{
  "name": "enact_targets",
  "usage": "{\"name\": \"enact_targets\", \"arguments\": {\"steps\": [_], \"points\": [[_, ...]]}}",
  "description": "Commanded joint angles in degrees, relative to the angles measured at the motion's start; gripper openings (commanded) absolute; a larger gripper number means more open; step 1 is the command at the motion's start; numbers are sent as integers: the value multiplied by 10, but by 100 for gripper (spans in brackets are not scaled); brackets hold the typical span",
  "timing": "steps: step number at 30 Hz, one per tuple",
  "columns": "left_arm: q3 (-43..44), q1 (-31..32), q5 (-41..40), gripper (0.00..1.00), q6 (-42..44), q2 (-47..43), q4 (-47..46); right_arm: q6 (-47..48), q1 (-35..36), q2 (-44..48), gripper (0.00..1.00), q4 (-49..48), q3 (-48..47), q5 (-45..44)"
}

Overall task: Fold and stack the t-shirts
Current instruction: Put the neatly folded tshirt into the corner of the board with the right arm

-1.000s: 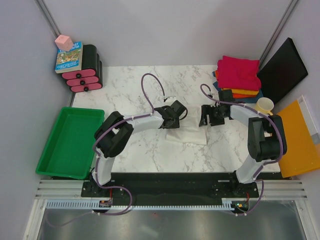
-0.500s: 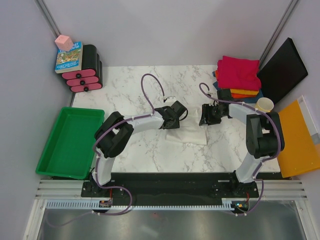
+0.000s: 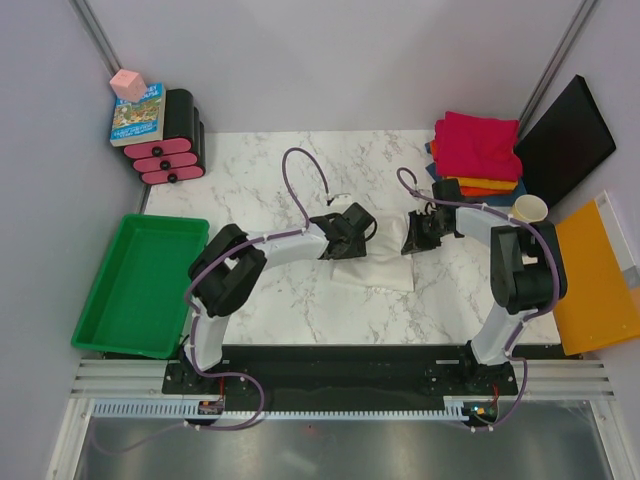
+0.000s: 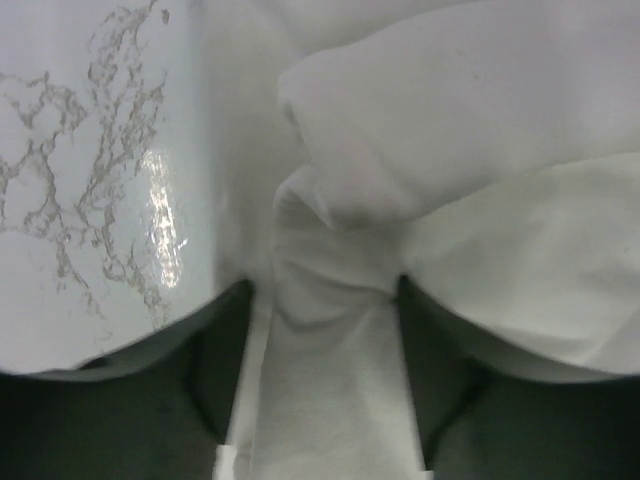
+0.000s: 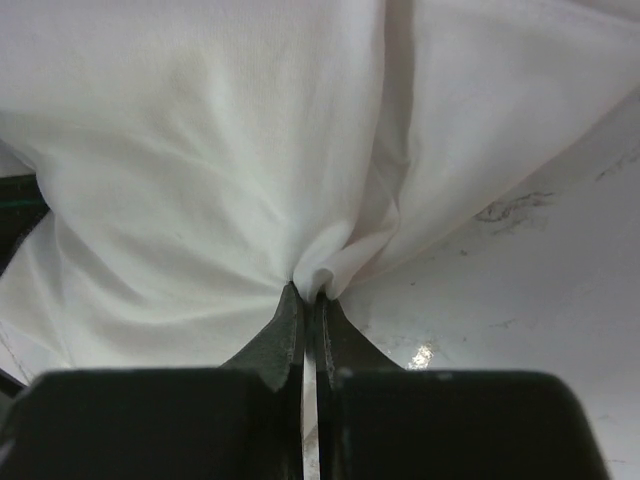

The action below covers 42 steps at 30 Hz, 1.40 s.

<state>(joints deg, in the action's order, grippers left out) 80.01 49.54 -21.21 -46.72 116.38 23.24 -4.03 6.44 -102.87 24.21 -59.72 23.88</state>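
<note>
Two wrist views alone show left gripper (image 4: 325, 395) open, right gripper (image 5: 306, 300) pinching shirt (image 5: 200, 150).

A white, grey-veined marble table (image 3: 270, 165) carries several things. An off-white wrinkled cloth t-shirt (image 3: 378, 268) lies bunched near its middle. At the far right corner sits a stack of folded cloth tees (image 3: 475, 150), magenta on top, orange beneath, dark blue lowest. A cream cup (image 3: 530, 209) stands near the right edge. A black-and-pink drawer unit (image 3: 175, 140) sits at the far left corner.
</note>
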Motion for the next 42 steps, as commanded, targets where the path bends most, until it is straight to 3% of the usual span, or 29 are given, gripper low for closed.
{"name": "enact_targets", "arguments": {"steps": [1,4,16,25,30,42], "points": [[-25,21,-31,82,-17,-33,58,50,12,27,0,63,8,-75],[-39,31,-57,99,-27,-78,58,74,12,65,0,67,-16,-109],[-136,93,-110,100,-101,-247,83,85,11,104,0,103,-153,-117],[-194,181,-134,100,-213,-263,145,68,12,88,0,103,-208,-117],[-189,218,-138,99,-261,-244,173,63,11,39,0,109,-290,-126],[-180,267,-149,99,-365,-230,257,103,4,-138,0,182,-599,-187]]}}
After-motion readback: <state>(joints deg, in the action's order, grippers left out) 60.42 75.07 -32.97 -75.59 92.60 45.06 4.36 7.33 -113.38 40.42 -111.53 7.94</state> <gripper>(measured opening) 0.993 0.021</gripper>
